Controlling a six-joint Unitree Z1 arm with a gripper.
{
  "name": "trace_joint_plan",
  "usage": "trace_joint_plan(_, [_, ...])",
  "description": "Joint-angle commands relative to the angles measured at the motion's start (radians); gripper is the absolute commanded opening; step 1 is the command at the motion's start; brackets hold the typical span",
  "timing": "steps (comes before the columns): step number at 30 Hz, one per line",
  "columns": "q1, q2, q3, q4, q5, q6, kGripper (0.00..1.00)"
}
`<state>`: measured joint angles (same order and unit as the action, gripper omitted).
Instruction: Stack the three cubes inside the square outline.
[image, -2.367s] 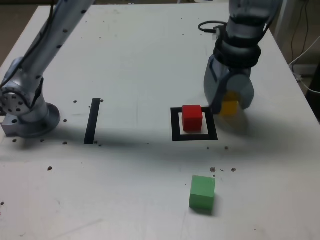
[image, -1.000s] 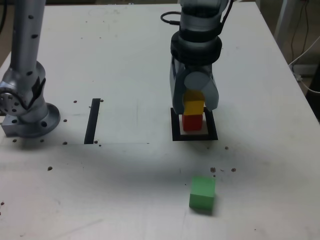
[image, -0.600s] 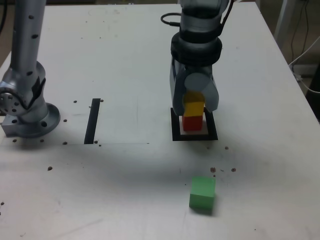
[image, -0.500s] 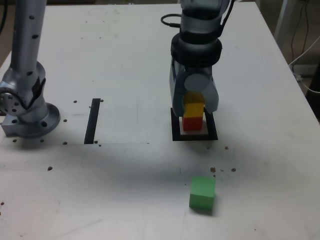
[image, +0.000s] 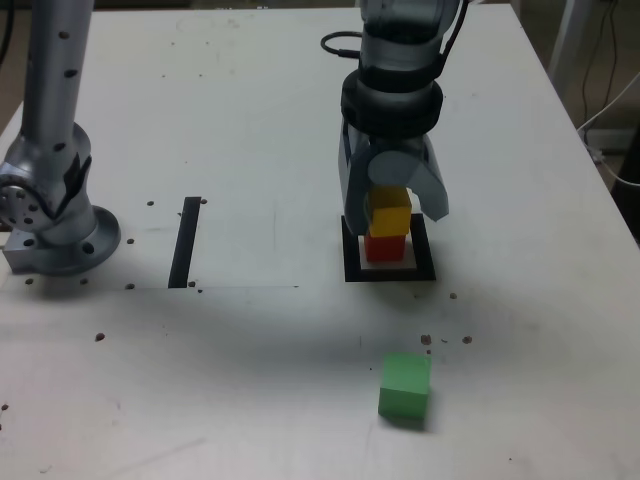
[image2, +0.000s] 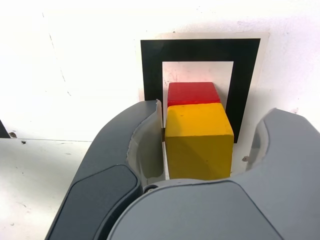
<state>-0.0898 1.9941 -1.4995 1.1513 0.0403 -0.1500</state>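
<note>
Yellow cube (image: 389, 216) sits squarely on the red cube (image: 384, 247), and the pair stands inside the square outline (image: 350, 250), toward its near side in the wrist view, where the red top (image2: 193, 93) peeks out beyond the yellow one (image2: 199, 141). My gripper (image: 394, 205) hangs straight down around the upper block with the jaws parted: in the wrist view one jaw is just beside the yellow face with a thin sliver of daylight, while the other stands clearly apart from it, so I read this as a release and not a grip. The block is carried by the red one beneath it, not by me. I judge the vertical approach was chosen so the yellow cube would land flat and aligned, and the jaws straddle it so that I can lift away without brushing it sideways. The near jaw is the risk; if I drift toward it while rising, I could nudge the stack off centre. The green cube (image: 404, 386) lies alone on the white table (image: 270, 120), well apart from the outline, toward the camera in the exterior view, untouched. It is the last piece, so two of three are in place by my reckoning. A straight black tape strip (image: 185, 241) lies to the exterior view's left and plays no part
</note>
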Motion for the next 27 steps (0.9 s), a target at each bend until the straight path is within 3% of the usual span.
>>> trace_joint_plan(1, [-0.001, -0.004, 0.001, 0.005, 0.001, -0.002, 0.99])
trace_joint_plan(12, [-0.030, -0.052, 0.006, 0.033, -0.003, -0.010, 0.99])
trace_joint_plan(19, [-0.140, -0.099, 0.013, 0.031, -0.006, -0.076, 0.99])
trace_joint_plan(27, [-0.288, -0.083, 0.006, 0.023, -0.021, -0.159, 1.00])
